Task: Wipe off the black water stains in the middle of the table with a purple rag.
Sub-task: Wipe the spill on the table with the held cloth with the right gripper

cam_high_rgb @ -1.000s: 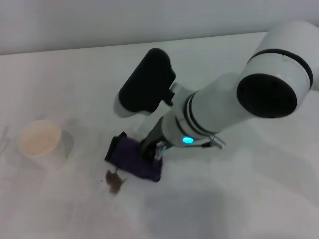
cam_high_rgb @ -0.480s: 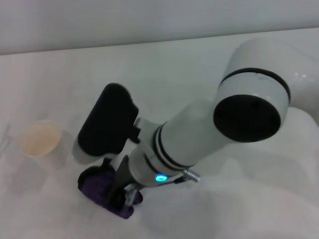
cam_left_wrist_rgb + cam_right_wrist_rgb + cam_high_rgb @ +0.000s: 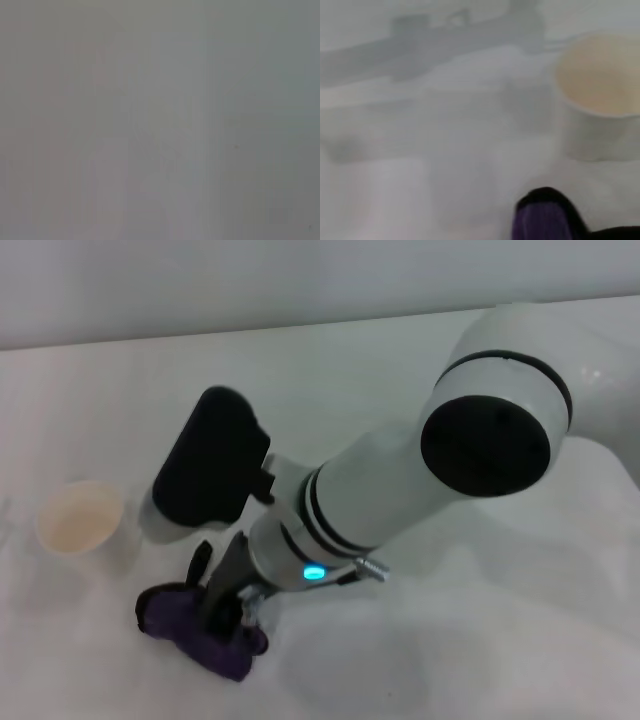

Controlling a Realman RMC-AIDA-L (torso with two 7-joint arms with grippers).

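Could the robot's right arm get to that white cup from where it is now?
Probably yes. The right gripper presses the purple rag on the table, and the cup stands nearby with nothing between them.

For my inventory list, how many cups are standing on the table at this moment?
1. The white cup stands on the table toward the robot's left, apart from the purple rag. The right arm may hide others.

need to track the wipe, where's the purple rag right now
In the head view the purple rag lies on the table at the near left, under the right hand, just nearer than the paper cup.
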